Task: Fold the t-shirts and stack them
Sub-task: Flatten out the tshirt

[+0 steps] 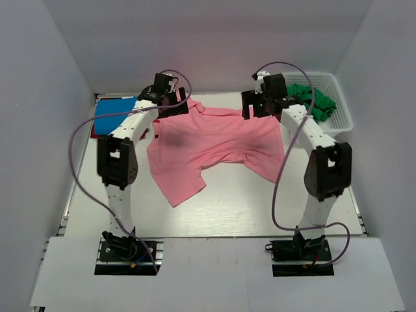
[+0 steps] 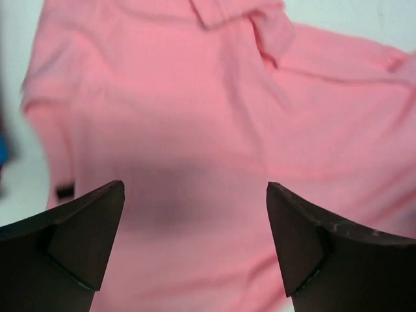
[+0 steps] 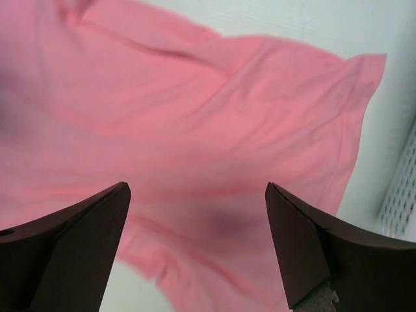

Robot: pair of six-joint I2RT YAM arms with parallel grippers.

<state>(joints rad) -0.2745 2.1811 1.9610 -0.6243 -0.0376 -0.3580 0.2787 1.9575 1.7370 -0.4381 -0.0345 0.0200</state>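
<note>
Top external: one pink t-shirt point(image 1: 214, 146); one blue t-shirt point(image 1: 117, 109); one basket point(image 1: 343, 116).

Lighting: bright, even, coming from overhead. Shadows: soft dark patches are falling on the pink t-shirt point(image 1: 221, 140). Focus: wrist views are blurring throughout; top view is reading sharp.

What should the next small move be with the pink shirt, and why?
Probably bring the open left pincer and right pincer back and down onto the pink shirt and pinch it at its near edge. It lies rumpled and unfolded, and both pincers hang above it holding nothing, so it likely needs pulling flat first.
</note>
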